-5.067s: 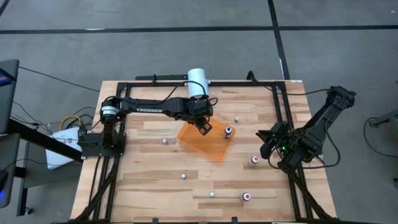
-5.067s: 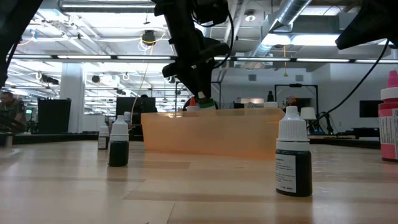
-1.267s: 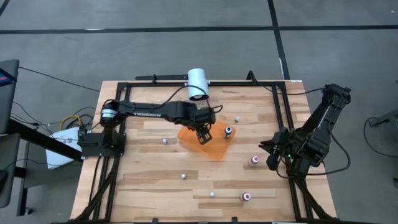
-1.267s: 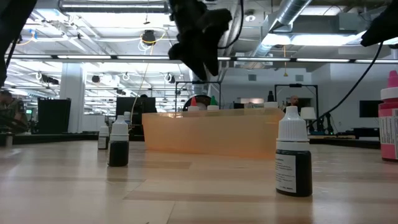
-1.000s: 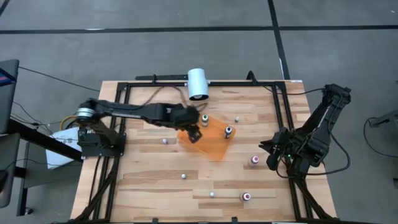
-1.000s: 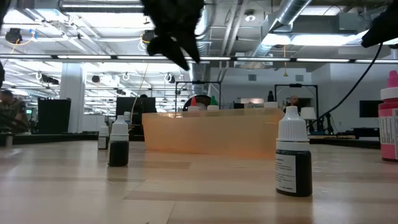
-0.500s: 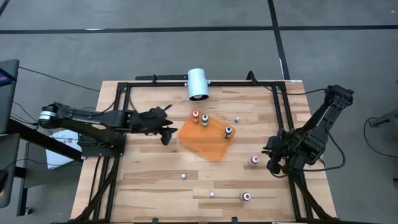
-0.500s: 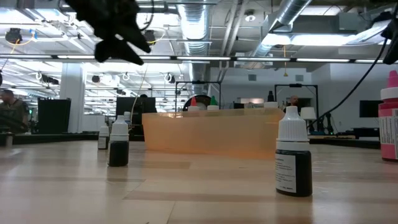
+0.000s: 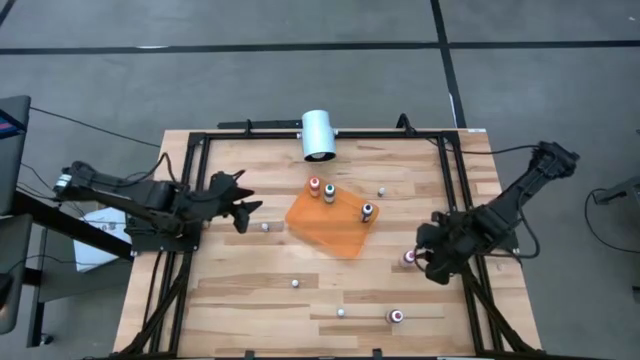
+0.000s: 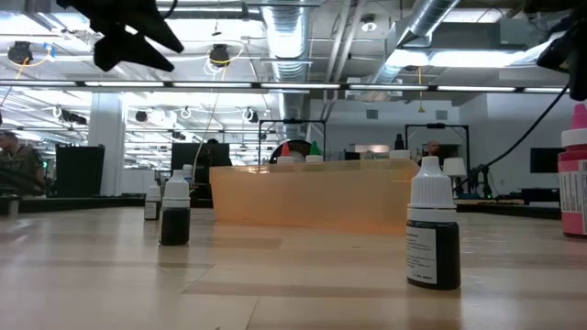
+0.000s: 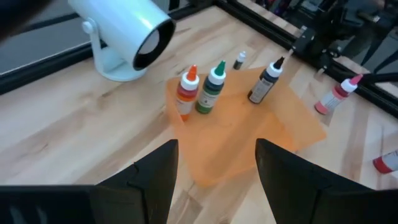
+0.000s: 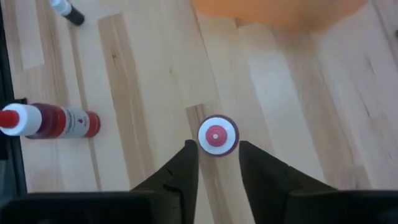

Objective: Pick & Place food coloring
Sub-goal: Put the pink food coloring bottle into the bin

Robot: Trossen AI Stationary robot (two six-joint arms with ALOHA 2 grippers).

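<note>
While three bottles point(image 9: 329, 194) stand on the orange sheet point(image 9: 327, 228), the open right gripper point(image 12: 216, 167) hangs over a pink-capped one point(image 12: 217, 135), others remaining; the left gripper point(image 11: 216, 165) waits open.

Pale wood plank table point(image 9: 250, 270), translucent orange plastic sheet point(image 9: 330, 228)

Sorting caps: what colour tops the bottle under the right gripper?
Pink cap, clearest in the right wrist view.
</note>
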